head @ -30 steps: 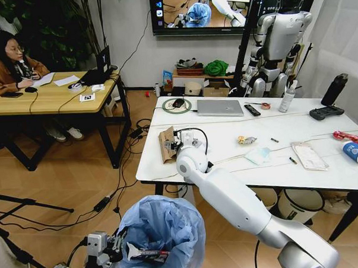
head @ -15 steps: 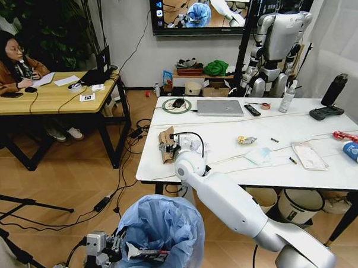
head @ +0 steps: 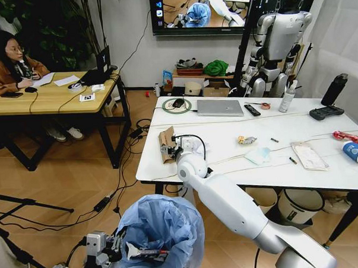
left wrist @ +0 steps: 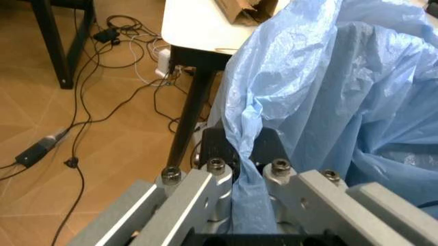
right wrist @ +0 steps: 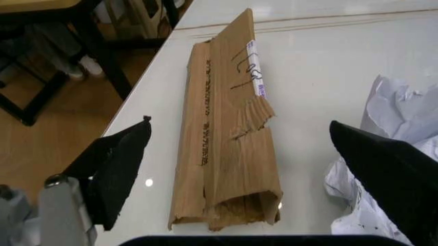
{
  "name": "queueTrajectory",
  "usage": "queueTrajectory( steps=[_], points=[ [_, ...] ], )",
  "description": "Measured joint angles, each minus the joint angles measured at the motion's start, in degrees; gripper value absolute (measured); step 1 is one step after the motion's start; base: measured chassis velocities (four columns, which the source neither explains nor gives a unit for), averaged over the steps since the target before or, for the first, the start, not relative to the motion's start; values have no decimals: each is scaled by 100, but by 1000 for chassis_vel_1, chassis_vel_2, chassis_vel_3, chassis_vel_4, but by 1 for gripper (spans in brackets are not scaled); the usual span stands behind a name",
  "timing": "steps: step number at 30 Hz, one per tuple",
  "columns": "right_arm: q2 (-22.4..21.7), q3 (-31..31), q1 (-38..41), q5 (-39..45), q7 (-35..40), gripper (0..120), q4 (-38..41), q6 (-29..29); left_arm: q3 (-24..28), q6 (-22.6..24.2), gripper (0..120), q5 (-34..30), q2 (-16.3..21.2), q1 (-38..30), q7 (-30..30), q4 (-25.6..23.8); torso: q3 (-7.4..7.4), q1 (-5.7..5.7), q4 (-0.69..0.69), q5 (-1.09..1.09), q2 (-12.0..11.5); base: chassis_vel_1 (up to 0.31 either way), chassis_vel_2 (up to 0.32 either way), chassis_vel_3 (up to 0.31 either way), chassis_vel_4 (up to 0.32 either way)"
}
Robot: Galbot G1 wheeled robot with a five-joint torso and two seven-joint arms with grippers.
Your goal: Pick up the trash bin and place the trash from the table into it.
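The trash bin, lined with a crinkled light-blue bag, hangs low in front of the table. My left gripper is shut on its rim, the bag pinched between the fingers. My right gripper hovers open at the table's left end, its black fingers straddling a folded piece of brown cardboard that lies flat. A crumpled white tissue sits just beside it. More trash lies farther right: a snack wrapper, a face mask, a clear plastic bag, a red wrapper and a blue-white cup.
A laptop, a remote, a black bottle and a controller occupy the table's far side. Two other bins stand under the table. Cables trail over the floor on the left, near a wooden desk.
My right gripper has lowered a little over the brown cardboard. The bin and left gripper have stayed put.
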Motion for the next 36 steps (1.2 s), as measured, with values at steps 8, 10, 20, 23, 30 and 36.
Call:
queueTrajectory(
  steps=[8, 10, 20, 23, 30, 36],
  points=[
    [1, 13, -57, 54, -195, 69, -32, 96, 2, 0, 0, 9, -12, 24, -1, -33, 0, 1, 0, -1, 0, 0, 0, 0, 0],
    [9, 14, -68, 78, -206, 61, -41, 102, 1, 0, 0, 10, -13, 33, -2, -35, 0, 1, 0, 1, 0, 0, 0, 0, 0],
    [-11, -9, -122, 79, -274, 28, -67, 147, -5, -4, 0, 27, -24, 57, -1, -41, 0, 1, 0, 1, 0, 0, 0, 0, 0],
    [-11, -17, -147, 78, -287, 15, -69, 160, -4, -6, 0, 28, -26, 58, -1, -41, 0, 1, 0, 0, 0, 0, 0, 0, 0],
    [-13, -33, -155, 76, -323, 0, -99, 176, -1, -9, 0, 30, -31, 62, 0, -42, 0, 1, 0, 0, 0, 0, 0, 0, 0],
    [-28, -58, -174, 76, -355, 0, -120, 185, 1, -11, 0, 28, -28, 55, 2, -42, 0, 1, 0, 0, 0, 0, 0, 0, 0]
  ],
)
